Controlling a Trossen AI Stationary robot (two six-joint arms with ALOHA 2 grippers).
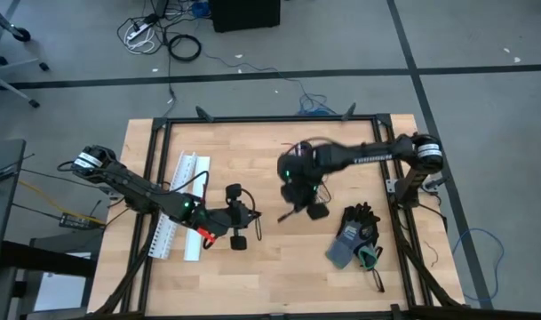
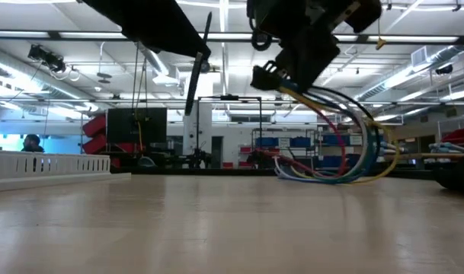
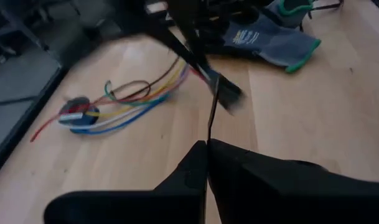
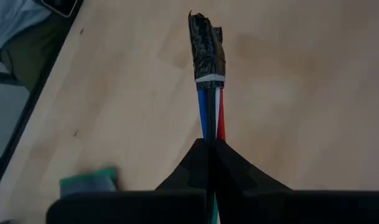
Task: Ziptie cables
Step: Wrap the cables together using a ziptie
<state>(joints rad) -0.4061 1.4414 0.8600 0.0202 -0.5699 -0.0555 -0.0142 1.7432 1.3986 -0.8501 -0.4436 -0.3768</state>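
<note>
Right gripper (image 4: 209, 142) clamps cables (image 4: 209, 102); left gripper (image 3: 207, 144) pinches ziptie (image 3: 212, 112) at nine o'clock — I risk misthreading, both swaying.

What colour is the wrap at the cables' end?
Black wrap, clearest in the right wrist view.

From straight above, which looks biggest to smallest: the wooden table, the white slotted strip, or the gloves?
1. The wooden table, by far.
2. The white slotted strip and the gloves look about alike: the strip is longer and thinner, the gloves bulkier, so I won't rank them.
</note>
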